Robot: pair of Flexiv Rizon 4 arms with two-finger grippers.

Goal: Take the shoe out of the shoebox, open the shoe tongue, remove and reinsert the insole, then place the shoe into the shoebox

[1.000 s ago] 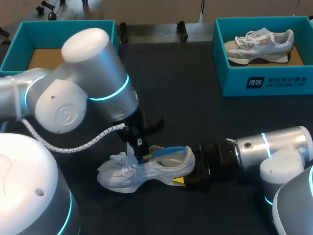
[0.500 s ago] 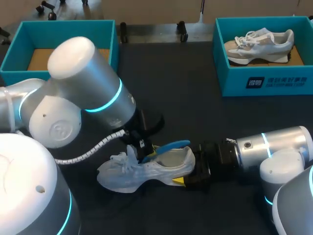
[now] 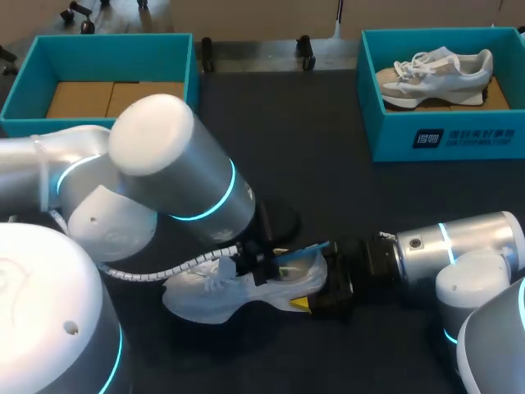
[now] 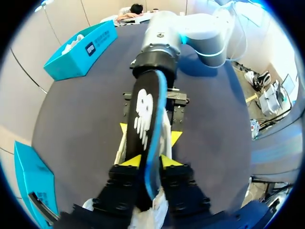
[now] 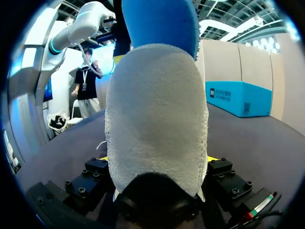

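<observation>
A white shoe [image 3: 238, 289] stands upright on the dark table, toe toward my left arm. My left gripper [image 3: 264, 267] hovers over its opening. In the left wrist view my left gripper [image 4: 148, 161] is shut on the insole [image 4: 145, 119], black-topped with a blue edge, which runs ahead toward the heel. The insole's blue rear end [image 3: 302, 249] shows above the shoe's collar. My right gripper [image 3: 318, 300] lies low on the table, shut on the heel. The right wrist view shows the heel [image 5: 157, 119] filling my right gripper [image 5: 157, 160], with the blue insole [image 5: 162, 24] above.
A teal shoebox [image 3: 459, 139] at the back right holds a second pale shoe [image 3: 435, 75]. Another teal box [image 3: 193, 74] with a cardboard floor stands at the back left. My left arm's big elbow [image 3: 164, 164] hangs over the table's left half.
My left arm swung right. The insole tipped from sticking up to lying lower along the shoe's opening, toward the heel. The right arm and the shoe kept still.
</observation>
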